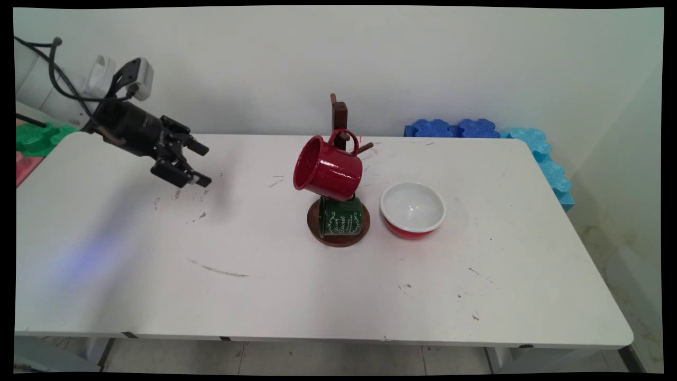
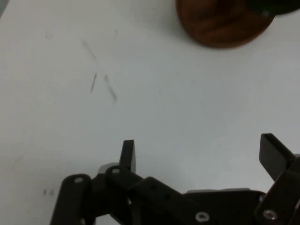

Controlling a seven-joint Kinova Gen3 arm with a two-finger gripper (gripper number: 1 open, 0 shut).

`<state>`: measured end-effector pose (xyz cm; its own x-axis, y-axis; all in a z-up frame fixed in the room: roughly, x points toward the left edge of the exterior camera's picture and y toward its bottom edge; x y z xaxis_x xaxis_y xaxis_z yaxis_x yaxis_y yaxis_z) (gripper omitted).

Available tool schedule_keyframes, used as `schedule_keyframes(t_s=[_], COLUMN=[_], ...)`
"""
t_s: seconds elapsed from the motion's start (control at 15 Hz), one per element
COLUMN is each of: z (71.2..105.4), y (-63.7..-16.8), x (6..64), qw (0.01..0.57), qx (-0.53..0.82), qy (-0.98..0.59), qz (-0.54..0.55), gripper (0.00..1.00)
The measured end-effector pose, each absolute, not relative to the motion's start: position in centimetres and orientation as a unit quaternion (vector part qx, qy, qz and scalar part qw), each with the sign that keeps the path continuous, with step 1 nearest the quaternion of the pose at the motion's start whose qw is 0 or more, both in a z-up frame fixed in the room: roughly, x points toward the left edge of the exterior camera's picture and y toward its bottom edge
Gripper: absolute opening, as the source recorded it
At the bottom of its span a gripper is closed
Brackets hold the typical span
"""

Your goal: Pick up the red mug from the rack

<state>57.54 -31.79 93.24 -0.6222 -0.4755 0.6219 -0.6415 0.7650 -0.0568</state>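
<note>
Hand [image 1: 197, 164] black, two-fingered, raised over the table's left part, tilted toward the right; fingers [image 2: 127, 152] spread apart, nothing between them, bare tabletop beneath.

Table [image 1: 264, 296]: white, flat, rounded corners, matte top marked with grey scuffs and scratches.

Foam blocks [image 1: 550, 169]: blue and light-blue, wavy-edged, stacked along the far right edge against the wall. Green and pink foam pieces [image 1: 37, 138] at the far left, behind the arm.

Mug stand [image 1: 339, 114]: dark wood, upright post with pegs, round disc base [image 2: 220, 23]; near table centre, well apart from the hand, to its right. In the hand view only the base edge shows at the top.

Red mug [image 1: 328, 168]: glossy speckled enamel, cylindrical, hung by its handle on a peg, tilted with mouth toward the left.

Bowl [image 1: 412, 209]: round, white glazed inside, red outside, just beside the stand's base on the right.

Green mug [image 1: 341, 216]: dark enamel, white lettering, low on the stand beneath the red mug, over the base.
</note>
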Motion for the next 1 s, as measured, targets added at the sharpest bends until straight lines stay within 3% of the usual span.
schedule_keyframes(t_s=[1.0], z=[98.7], y=[-29.9], x=[48.7], qw=[0.392], qx=[0.379], qy=[-0.832], qz=[0.105], gripper=[1.00])
